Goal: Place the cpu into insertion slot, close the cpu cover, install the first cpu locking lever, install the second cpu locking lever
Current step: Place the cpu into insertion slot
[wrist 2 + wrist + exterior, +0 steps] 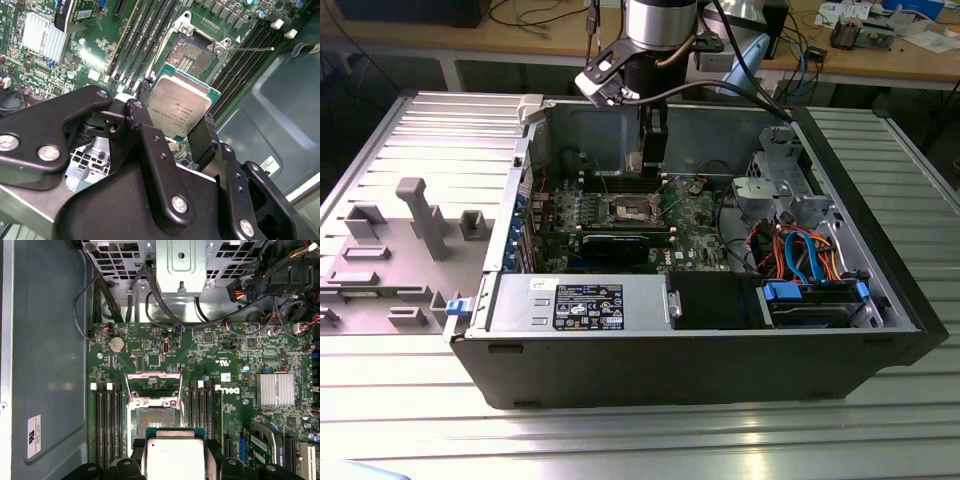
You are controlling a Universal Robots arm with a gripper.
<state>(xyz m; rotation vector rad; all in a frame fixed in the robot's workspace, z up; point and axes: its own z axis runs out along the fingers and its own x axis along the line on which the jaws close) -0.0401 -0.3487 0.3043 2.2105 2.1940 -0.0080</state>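
Observation:
My gripper [176,110] is shut on the cpu [184,97], a flat square chip with a silver top and green edge, one black finger [142,107] on each side. In the first wrist view the cpu [175,455] hangs just short of the insertion slot [152,415], which lies bare with its pale contact field showing. The cpu cover [152,375], a thin metal frame, stands raised beyond the slot. A thin locking lever [250,48] sticks out sideways from the insertion slot [192,52]. In the exterior view the gripper [653,160] hovers over the motherboard near the insertion slot [630,208].
Black memory slots [107,420] flank the socket on both sides. A ribbed heatsink [274,389] and a drive cage [780,190] with cables stand nearby. The power-supply box [585,303] fills the case's near side. A grey fixture [420,215] sits at the exterior view's left.

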